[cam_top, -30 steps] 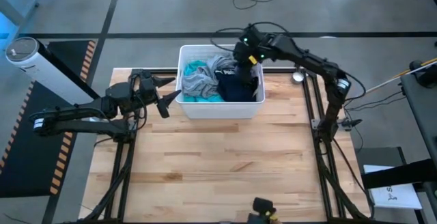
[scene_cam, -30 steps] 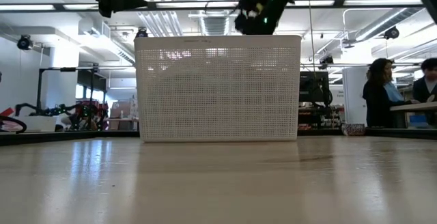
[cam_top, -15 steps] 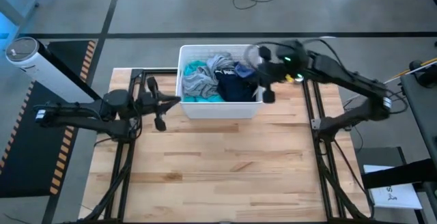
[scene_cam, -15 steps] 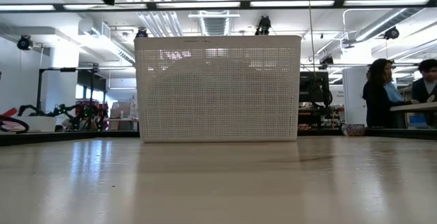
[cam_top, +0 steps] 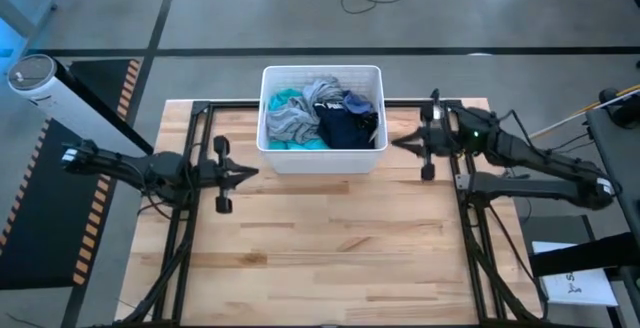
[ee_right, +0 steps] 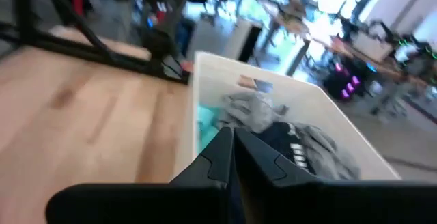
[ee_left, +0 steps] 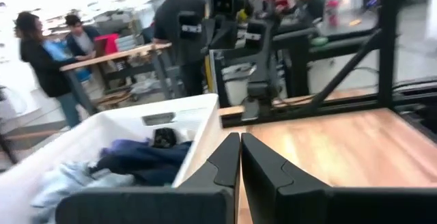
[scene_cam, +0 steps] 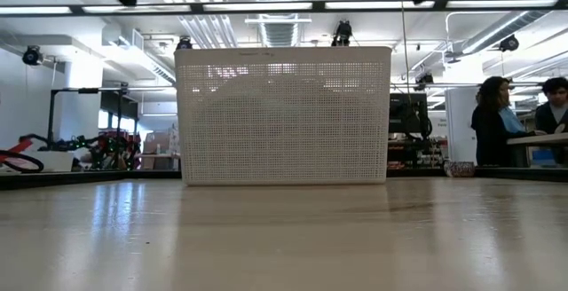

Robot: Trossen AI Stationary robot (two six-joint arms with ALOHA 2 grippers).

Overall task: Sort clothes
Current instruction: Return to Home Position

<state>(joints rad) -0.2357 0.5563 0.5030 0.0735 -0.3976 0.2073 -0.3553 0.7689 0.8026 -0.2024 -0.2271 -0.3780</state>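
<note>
Within the last second both arms have drawn back. The right gripper (cam_top: 396, 143), which was above the white bin (cam_top: 320, 164), is now near the right edge of the table (cam_top: 320, 248), and the left gripper (cam_top: 250, 172) is near its left edge. Both have the fingers pressed together on nothing. The clothes (cam_top: 322, 118) all lie inside the bin, at the middle of the far edge, so I judge the sorting is finished. They are soft, crumpled heaps: teal, grey, and navy with white letters. The bin is stiff perforated plastic, and the table is pale wooden planks.
</note>
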